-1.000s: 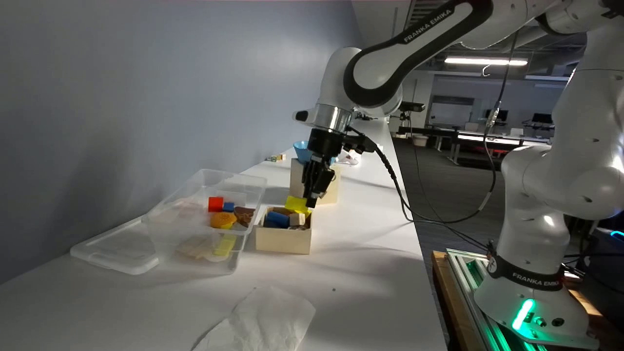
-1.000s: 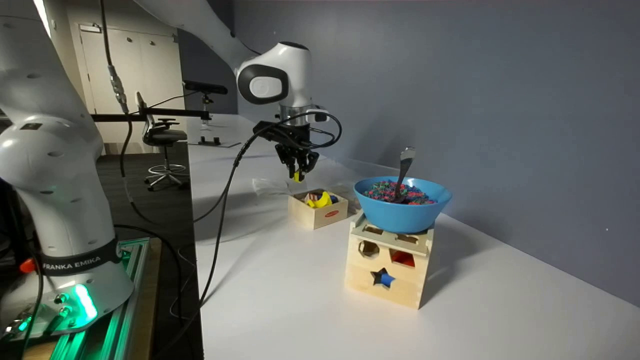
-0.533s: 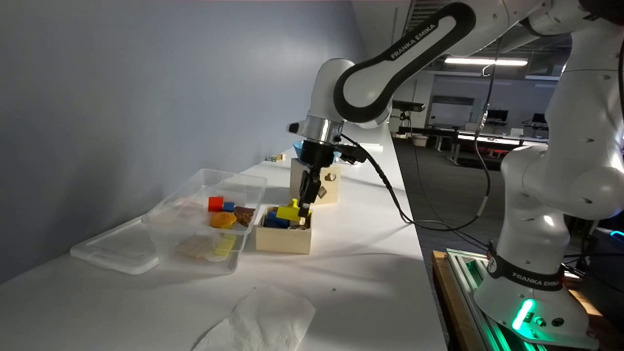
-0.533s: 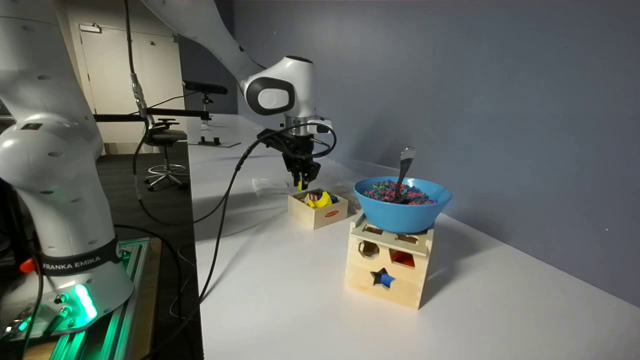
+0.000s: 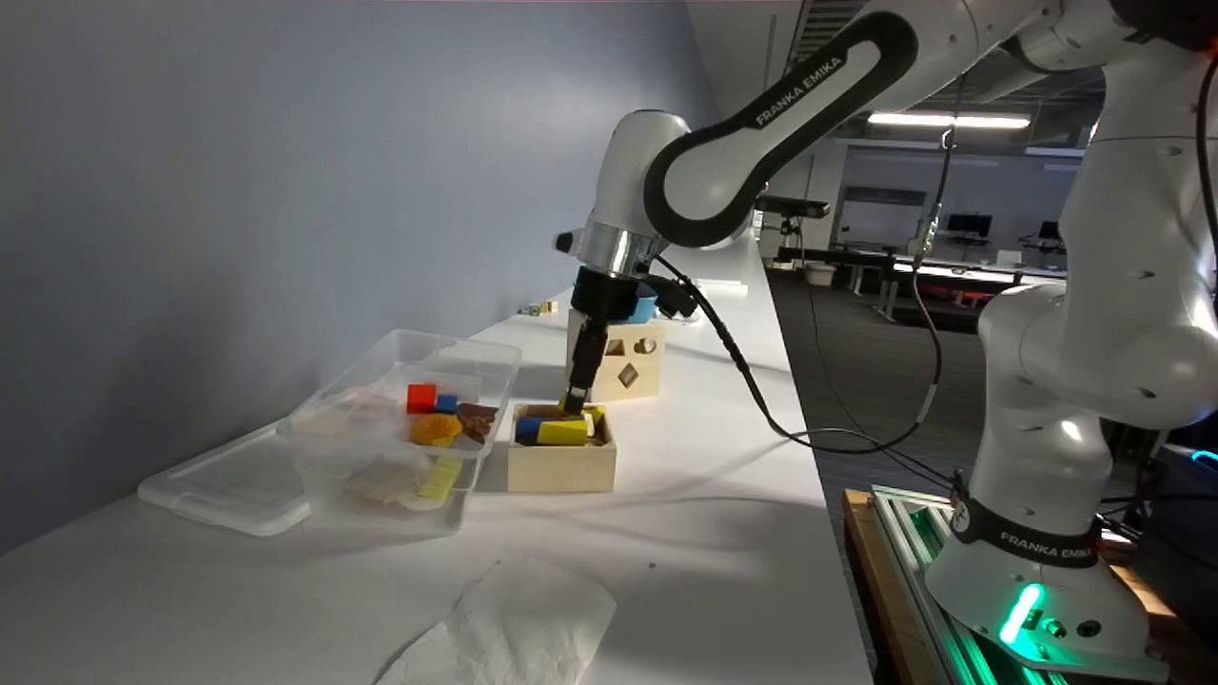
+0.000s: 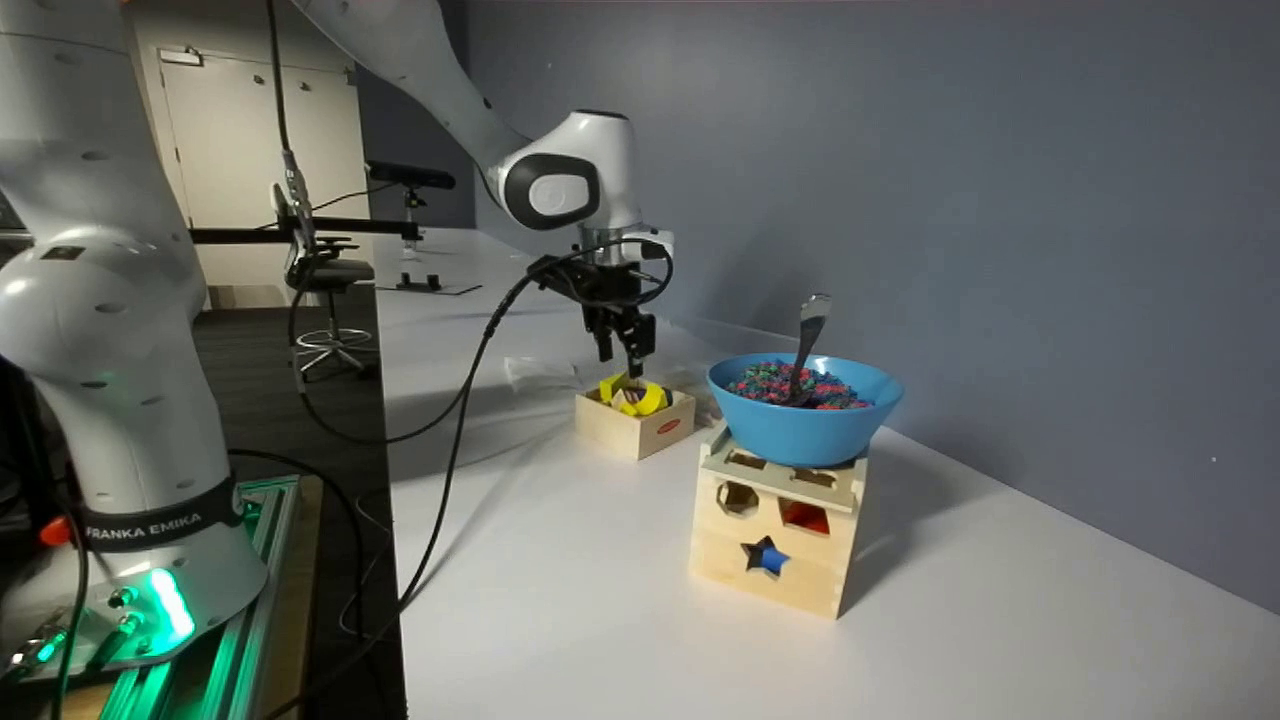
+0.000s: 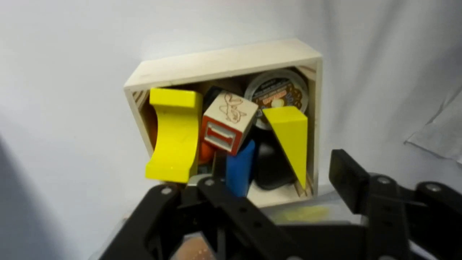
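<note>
Grey wall (image 6: 1000, 250) is rising behind a long white table (image 6: 560, 600). In an exterior view the gripper (image 6: 621, 361) is hanging over a small wooden box (image 6: 608, 432), its fingers standing apart, while a blue bowl (image 6: 800, 437) is resting on a wooden shape sorter (image 6: 725, 540). In an exterior view, where the fingers are overlapping edge-on, a yellow wedge (image 5: 561, 434) is lying in the box, and a clear plastic container (image 5: 319, 457) is standing near it. In the wrist view the fingers are standing wide apart and gripping nothing (whether a tip is brushing something, I cannot tell); the wedge is lying just beside one box wall, a yellow arch block (image 7: 175, 133) is sitting by the opposite wall, and a lettered cube (image 7: 227, 121) is sitting between. Unlike half a second ago, the wedge is lying free in the box instead of being pinched above it, and the box is sitting slightly shifted.
</note>
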Motion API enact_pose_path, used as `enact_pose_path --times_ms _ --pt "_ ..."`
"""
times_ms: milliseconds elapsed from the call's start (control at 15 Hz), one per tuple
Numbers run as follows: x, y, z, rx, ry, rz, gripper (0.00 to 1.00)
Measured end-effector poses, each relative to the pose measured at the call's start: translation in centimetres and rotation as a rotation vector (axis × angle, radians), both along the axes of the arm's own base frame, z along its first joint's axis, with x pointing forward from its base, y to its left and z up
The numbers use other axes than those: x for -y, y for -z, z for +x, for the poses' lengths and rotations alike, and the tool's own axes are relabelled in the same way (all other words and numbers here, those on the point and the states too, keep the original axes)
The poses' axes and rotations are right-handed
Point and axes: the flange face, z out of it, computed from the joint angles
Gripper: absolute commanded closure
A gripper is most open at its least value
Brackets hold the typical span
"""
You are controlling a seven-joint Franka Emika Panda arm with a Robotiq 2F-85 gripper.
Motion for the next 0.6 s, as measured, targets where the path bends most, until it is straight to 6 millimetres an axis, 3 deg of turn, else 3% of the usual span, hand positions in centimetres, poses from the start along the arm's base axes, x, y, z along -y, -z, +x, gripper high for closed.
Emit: enact_pose_path --times_ms 400,600 --pt "2.6 -7.2 0.0 0.224 0.01 -0.001 0.0" --pt "2.8 -8.5 2.4 0.259 -0.024 -0.044 0.0"
